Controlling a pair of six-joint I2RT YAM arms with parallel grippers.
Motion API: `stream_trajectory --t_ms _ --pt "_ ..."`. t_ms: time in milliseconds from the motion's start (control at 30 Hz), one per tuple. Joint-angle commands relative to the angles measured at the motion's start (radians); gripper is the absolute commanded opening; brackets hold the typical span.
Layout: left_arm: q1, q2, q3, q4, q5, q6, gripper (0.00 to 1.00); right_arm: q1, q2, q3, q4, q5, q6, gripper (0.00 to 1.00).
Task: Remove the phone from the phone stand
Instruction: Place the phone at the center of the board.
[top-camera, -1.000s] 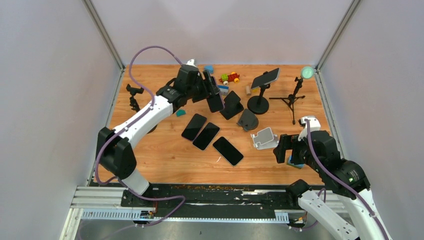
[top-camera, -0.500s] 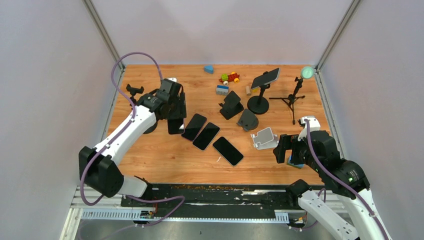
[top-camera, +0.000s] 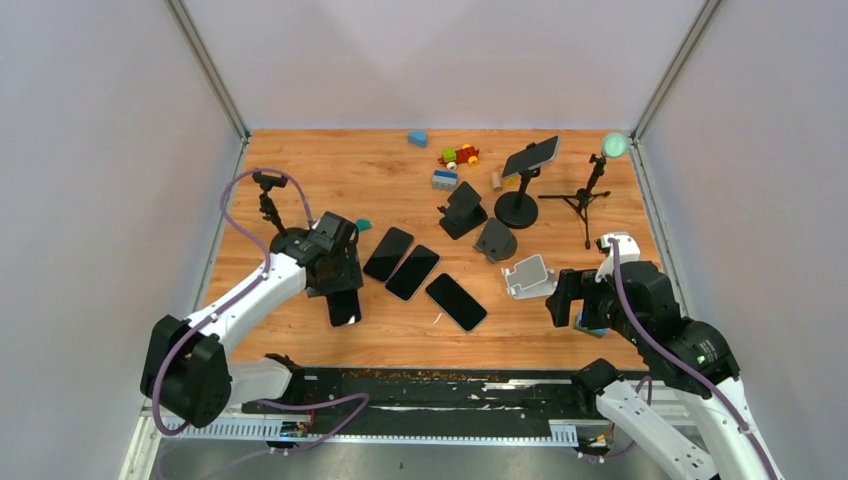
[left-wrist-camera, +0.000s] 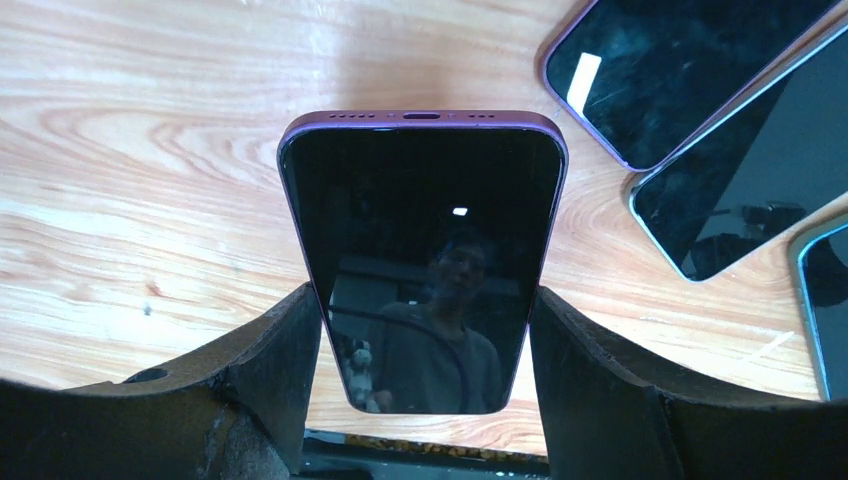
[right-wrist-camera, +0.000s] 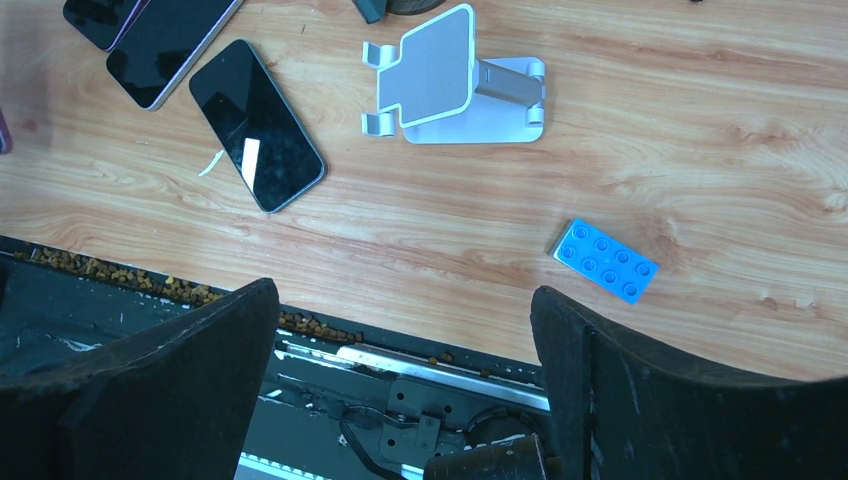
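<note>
Pinching the purple phone (left-wrist-camera: 422, 230) by its long edges in the left gripper (left-wrist-camera: 425, 310), low over the table (top-camera: 300, 170), just left of three phones (top-camera: 412, 272) lying flat and well apart from the black phone stand (top-camera: 463, 210). Holding the right gripper (right-wrist-camera: 405, 295) spread wide and empty above a blue brick (right-wrist-camera: 604, 261) and a white stand (right-wrist-camera: 450, 75).

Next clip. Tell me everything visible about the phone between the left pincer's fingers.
The purple phone is a slim slab with a purple rim, rounded corners and a glossy black, unlit screen facing the wrist camera. Its far end shows a port between rows of small holes. The left pincer clamps its long sides. It sits low over the wooden table, beside three other phones; whether it touches the wood is unclear.
</note>
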Motion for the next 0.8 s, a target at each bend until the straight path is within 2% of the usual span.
stream_trajectory --t_ms 0,300,533,767 --pt "0.003 -0.019 -0.063 0.124 0.043 -0.097 0.16 -0.005 0.000 0.002 0.035 -0.005 0.005 0.98" --pt "0.003 0.057 -0.172 0.207 0.009 -0.154 0.22 -0.004 -0.005 0.003 0.034 -0.004 0.006 0.98" --pt "0.003 0.103 -0.176 0.217 0.001 -0.166 0.53 -0.004 0.001 0.002 0.034 -0.005 0.004 0.98" --pt "0.003 0.079 -0.169 0.180 -0.033 -0.175 0.77 -0.004 0.002 0.002 0.034 -0.005 0.004 0.98"
